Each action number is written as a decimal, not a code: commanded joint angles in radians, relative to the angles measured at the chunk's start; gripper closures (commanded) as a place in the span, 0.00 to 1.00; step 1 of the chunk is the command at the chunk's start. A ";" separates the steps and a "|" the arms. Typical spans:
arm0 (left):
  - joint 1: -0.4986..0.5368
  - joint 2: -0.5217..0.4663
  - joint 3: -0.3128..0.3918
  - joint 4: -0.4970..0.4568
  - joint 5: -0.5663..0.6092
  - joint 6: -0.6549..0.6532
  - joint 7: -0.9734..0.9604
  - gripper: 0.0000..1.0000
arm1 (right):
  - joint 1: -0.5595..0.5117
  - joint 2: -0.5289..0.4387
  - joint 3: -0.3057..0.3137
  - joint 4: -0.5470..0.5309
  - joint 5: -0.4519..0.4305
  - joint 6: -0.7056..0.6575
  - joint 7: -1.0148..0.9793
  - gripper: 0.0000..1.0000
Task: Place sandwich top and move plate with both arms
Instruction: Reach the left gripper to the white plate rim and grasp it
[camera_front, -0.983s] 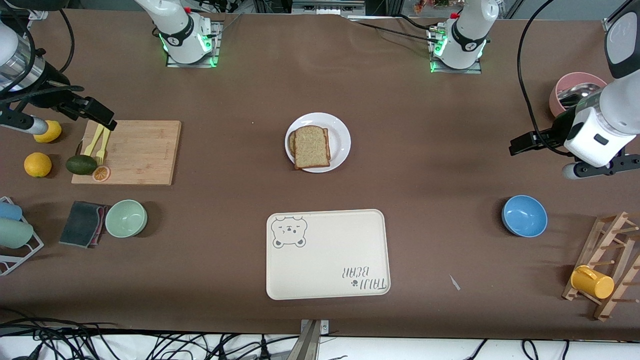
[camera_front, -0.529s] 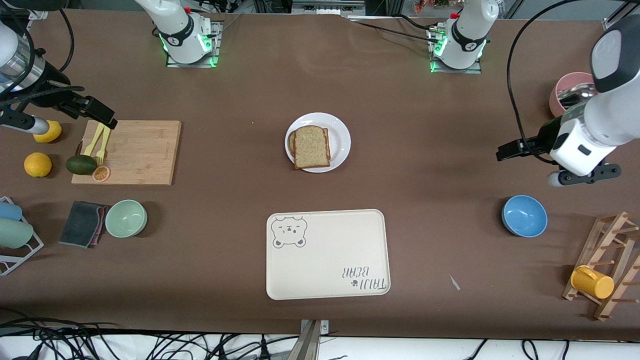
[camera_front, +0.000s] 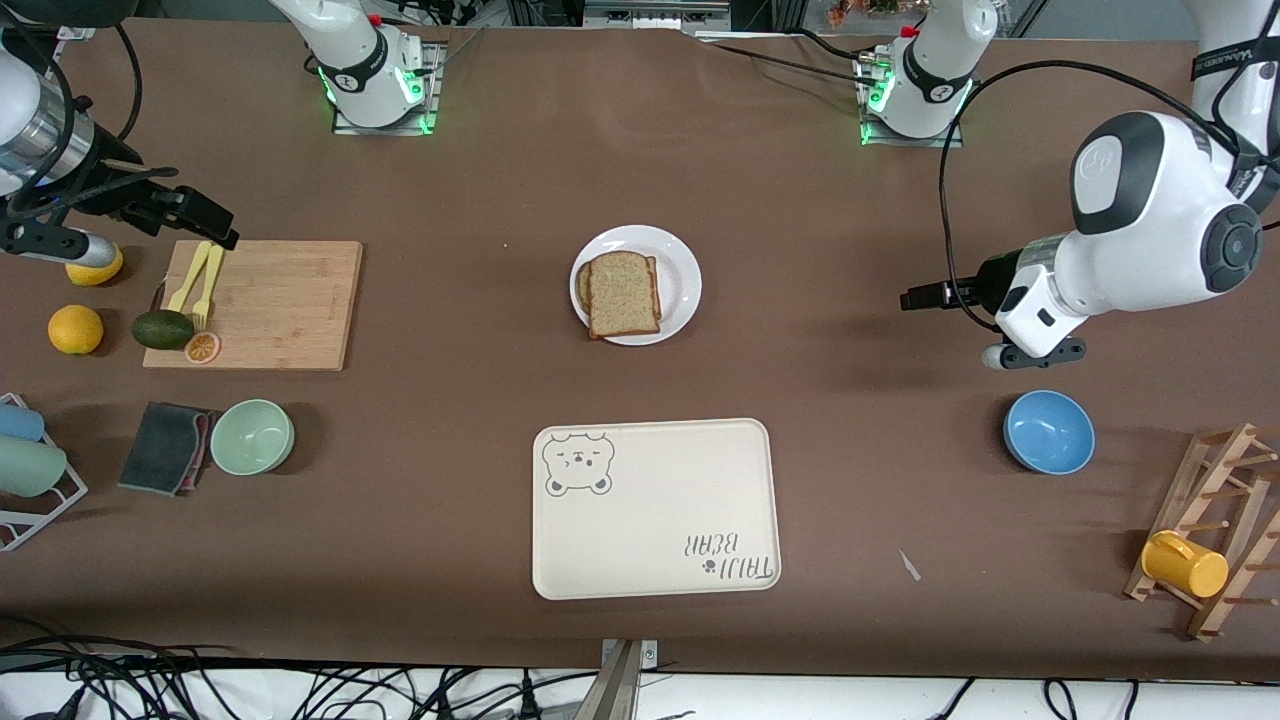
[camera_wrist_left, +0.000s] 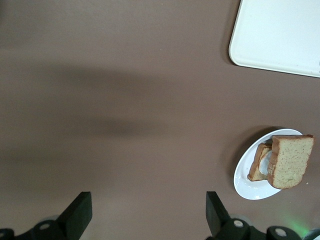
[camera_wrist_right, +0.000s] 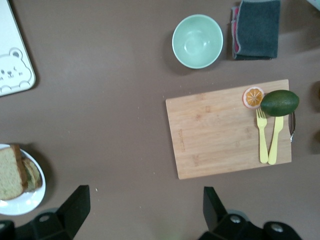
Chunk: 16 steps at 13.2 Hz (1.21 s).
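Worktop, brown. Toward the right arm's end: one wooden cutting board carrying one yellow fork, one yellow knife and one orange slice at its edge; one avocado just beside the slice. Two yellow-orange fruits near the board. One mint bowl with one dark cloth beside it, both nearer the front camera than the board.

Toward the left arm's end: one blue bowl, one pink bowl, one wooden rack holding one yellow cup.

Centre: one white plate. The sandwich top rests on the plate, over a lower slice whose edge shows beneath. One cream tray with a bear drawing lies nearer the front camera than the plate, apart from it.

Left gripper, fingers spread wide and empty, is over bare worktop between plate and blue bowl, well apart from the plate; nothing lies between them.

Right gripper, also spread wide and empty in its wrist view, is over the board's edge above the fork and knife, well apart from the plate.
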 joint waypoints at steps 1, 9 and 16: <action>0.002 -0.048 -0.004 -0.152 -0.096 0.121 0.114 0.00 | -0.012 0.004 0.016 0.023 0.001 -0.031 -0.026 0.00; -0.045 -0.025 -0.035 -0.309 -0.383 0.246 0.288 0.03 | -0.009 0.025 0.017 0.018 -0.010 -0.028 -0.019 0.00; -0.104 0.044 -0.093 -0.346 -0.531 0.337 0.404 0.00 | -0.009 0.021 0.051 0.010 -0.024 -0.025 -0.016 0.00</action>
